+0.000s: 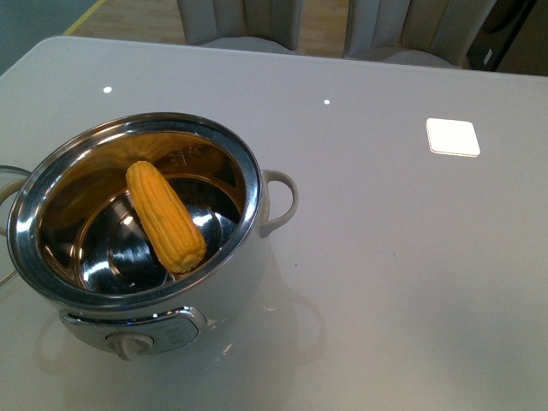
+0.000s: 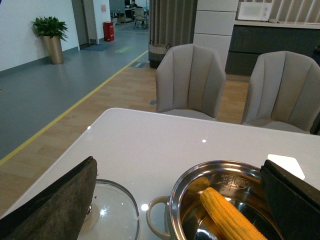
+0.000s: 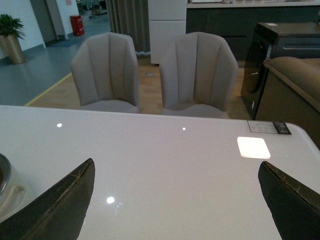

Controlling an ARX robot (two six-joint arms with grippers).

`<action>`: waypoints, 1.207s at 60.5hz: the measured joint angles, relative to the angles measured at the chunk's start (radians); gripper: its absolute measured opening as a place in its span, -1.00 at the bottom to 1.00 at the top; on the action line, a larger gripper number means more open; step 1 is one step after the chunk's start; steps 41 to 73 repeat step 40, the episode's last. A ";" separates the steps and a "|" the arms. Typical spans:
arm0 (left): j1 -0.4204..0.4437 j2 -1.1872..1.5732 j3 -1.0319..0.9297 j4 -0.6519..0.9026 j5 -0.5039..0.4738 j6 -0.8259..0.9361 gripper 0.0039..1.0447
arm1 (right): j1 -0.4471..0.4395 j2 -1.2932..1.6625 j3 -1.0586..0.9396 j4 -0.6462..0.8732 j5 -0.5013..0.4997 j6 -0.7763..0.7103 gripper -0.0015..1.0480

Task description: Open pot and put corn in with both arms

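Glass lid, two chairs

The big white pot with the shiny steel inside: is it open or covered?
Open. The white steel-lined pot has no lid on; the yellow corn cob lies inside, and the round glass lid rests on the table beside it.

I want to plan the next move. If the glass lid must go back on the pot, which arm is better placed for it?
Probably the left. Its open gripper looks at the glass lid lying on the table beside the pot, with the corn inside. The right gripper, also open, sees only the pot's edge and no lid.
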 joint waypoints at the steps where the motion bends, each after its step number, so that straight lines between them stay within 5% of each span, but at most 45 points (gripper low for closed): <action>1: 0.000 0.000 0.000 0.000 0.000 0.000 0.88 | 0.000 0.000 0.000 0.000 0.000 0.000 0.83; 73: 0.000 0.000 0.000 0.000 0.000 0.000 0.88 | 0.000 0.000 0.000 0.000 0.000 0.000 0.83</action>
